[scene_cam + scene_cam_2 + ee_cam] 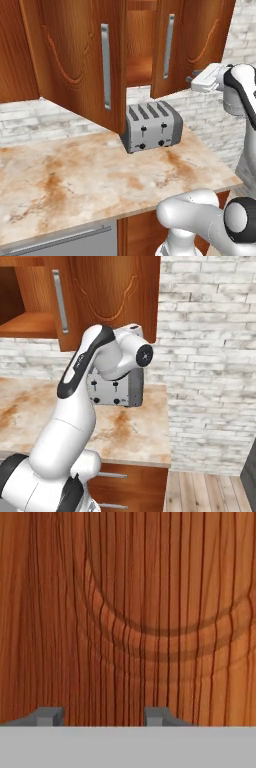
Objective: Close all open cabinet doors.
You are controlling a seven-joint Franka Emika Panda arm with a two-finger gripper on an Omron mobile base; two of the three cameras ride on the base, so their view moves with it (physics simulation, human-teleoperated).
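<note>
Two reddish-brown cabinet doors stand open above the counter. The left door (70,55) swings out toward me, its silver handle (105,66) near its free edge. The right door (195,35) (115,291) is also ajar, with its handle (169,46) (59,301) beside the open cabinet shelf (138,70). My gripper (191,80) sits against the lower outer face of the right door. In the hand view the carved arch of that door (150,632) is very close, and the gripper (102,717) is open with nothing between its fingertips (50,716).
A silver four-slot toaster (151,126) (132,388) stands on the marble counter (75,185) below the doors, against the white brick wall (210,356). A drawer front (130,481) sits below the counter's right end, with wooden floor (205,496) beyond it.
</note>
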